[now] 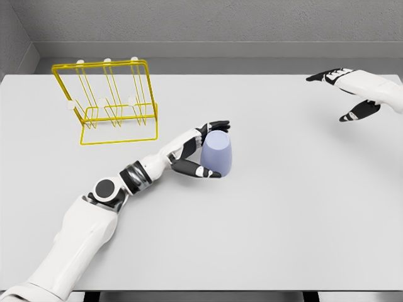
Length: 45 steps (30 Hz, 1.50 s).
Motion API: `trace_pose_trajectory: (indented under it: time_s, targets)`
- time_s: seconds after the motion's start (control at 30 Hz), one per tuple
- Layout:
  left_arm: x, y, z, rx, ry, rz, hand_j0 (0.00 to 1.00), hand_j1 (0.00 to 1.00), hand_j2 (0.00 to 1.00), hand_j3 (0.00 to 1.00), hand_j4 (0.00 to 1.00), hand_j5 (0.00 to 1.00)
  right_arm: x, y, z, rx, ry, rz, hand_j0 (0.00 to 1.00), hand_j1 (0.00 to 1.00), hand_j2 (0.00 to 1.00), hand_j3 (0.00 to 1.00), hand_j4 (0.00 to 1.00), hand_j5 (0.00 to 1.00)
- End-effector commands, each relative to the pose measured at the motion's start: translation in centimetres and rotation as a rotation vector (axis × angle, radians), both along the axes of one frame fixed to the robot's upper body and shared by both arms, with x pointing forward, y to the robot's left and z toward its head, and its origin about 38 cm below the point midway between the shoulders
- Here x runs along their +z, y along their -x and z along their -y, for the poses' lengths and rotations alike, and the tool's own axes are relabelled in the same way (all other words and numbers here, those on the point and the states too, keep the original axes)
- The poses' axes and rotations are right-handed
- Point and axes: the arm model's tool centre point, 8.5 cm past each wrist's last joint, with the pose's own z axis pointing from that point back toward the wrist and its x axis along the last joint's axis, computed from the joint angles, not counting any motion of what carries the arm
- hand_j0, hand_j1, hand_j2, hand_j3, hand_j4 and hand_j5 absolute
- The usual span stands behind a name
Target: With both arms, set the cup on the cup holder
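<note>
A pale lavender cup (218, 158) stands on the white table (283, 220), a little right of the middle. My left hand (219, 150) reaches in from the lower left and wraps it: the dark fingers (217, 126) curl behind its top and the thumb (204, 170) presses low on its near side. The yellow wire cup holder (113, 100), with white-tipped pegs, stands at the far left of the table, apart from the cup. At the far right edge my right hand (334, 97) hovers with fingers spread, holding nothing and well away from the cup.
A grey wall runs behind the table's far edge. The table's near edge crosses the bottom of the picture. My left forearm (94, 214) lies diagonally over the lower left of the tabletop.
</note>
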Motion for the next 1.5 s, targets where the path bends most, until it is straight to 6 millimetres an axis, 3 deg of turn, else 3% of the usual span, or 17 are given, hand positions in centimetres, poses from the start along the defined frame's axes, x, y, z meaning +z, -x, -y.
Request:
trace_pose_trajectory:
  time_s: [0.0,0.07,0.23,0.67,0.8,0.9,1.27,1.47]
  targets:
    - [0.0,0.0,0.0,0.001,0.008,-0.003,0.79,0.79,0.79,0.79,0.79,0.79,0.1,0.0,0.1,-0.004,-0.006,0.002,1.0,1.0,1.0,1.0,1.0,1.0]
    - [0.0,0.0,0.0,0.002,0.01,-0.002,0.67,0.67,0.67,0.67,0.67,0.67,0.1,0.0,0.0,-0.002,-0.008,0.001,1.0,1.0,1.0,1.0,1.0,1.0]
    - [0.2,0.0,0.0,0.001,0.013,0.01,0.51,0.51,0.51,0.51,0.51,0.51,0.0,0.0,-0.1,-0.001,-0.007,0.001,1.0,1.0,1.0,1.0,1.0,1.0]
    - [0.5,0.0,-0.3,0.007,0.022,0.018,0.46,0.46,0.46,0.46,0.46,0.46,0.3,0.0,0.1,-0.005,-0.006,0.005,1.0,1.0,1.0,1.0,1.0,1.0]
    - [1.0,0.1,-0.6,0.009,0.035,0.034,0.46,0.46,0.46,0.46,0.46,0.46,0.2,-0.1,0.0,-0.004,-0.008,0.005,1.0,1.0,1.0,1.0,1.0,1.0]
    - [2.8,0.4,-0.1,-0.009,0.078,0.076,0.46,0.46,0.46,0.46,0.46,0.46,0.3,0.0,0.1,-0.005,-0.007,0.005,1.0,1.0,1.0,1.0,1.0,1.0]
    - [8.0,2.8,-6.3,-0.008,0.114,0.199,0.46,0.46,0.46,0.46,0.46,0.46,0.5,0.0,0.4,-0.012,-0.01,0.012,1.0,1.0,1.0,1.0,1.0,1.0]
    - [9.2,3.0,-8.6,0.013,0.103,0.222,0.46,0.46,0.46,0.46,0.46,0.46,0.5,0.0,0.4,-0.012,-0.01,0.012,1.0,1.0,1.0,1.0,1.0,1.0]
